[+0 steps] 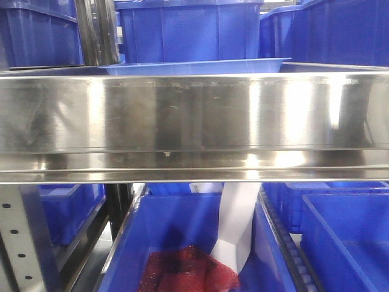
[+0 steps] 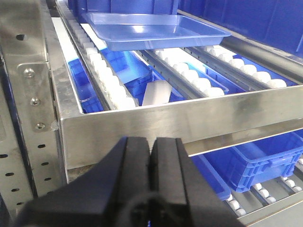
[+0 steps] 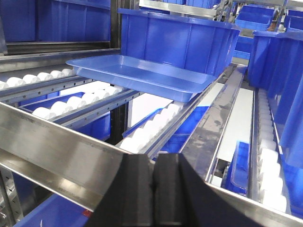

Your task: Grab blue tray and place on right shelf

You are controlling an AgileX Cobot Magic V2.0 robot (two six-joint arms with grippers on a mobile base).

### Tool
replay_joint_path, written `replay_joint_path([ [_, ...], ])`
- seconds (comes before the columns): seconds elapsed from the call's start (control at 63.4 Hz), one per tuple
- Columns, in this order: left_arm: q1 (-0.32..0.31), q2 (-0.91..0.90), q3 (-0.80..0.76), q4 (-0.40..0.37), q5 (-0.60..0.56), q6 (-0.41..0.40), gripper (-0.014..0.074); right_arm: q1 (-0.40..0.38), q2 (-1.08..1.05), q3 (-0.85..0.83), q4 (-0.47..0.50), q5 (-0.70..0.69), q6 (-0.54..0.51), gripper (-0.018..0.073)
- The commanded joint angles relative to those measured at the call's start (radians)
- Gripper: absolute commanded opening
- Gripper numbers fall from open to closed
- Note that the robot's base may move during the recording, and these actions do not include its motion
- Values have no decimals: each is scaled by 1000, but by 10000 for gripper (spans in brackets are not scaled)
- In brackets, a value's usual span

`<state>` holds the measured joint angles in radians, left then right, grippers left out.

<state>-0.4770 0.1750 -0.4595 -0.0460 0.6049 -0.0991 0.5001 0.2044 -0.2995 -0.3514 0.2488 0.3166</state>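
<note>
Shallow periwinkle-blue plastic tray [image 2: 151, 30] resting on the steel roller shelf [image 2: 189, 118].
My left gripper [image 2: 152, 156] and right gripper [image 3: 154, 182] are both clenched empty, in front of its lip.

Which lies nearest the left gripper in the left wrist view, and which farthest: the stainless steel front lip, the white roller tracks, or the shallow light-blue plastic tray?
1. Stainless steel front lip, directly ahead of the shut left gripper.
2. White roller tracks, behind the lip.
3. Shallow light-blue plastic tray, resting on the rollers at the back.
</note>
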Motion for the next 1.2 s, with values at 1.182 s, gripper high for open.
replay_joint_path([
  [1.182,397,-198,517,-77,-589,138,-48,1,8,-29,-25,-91,-13,54],
])
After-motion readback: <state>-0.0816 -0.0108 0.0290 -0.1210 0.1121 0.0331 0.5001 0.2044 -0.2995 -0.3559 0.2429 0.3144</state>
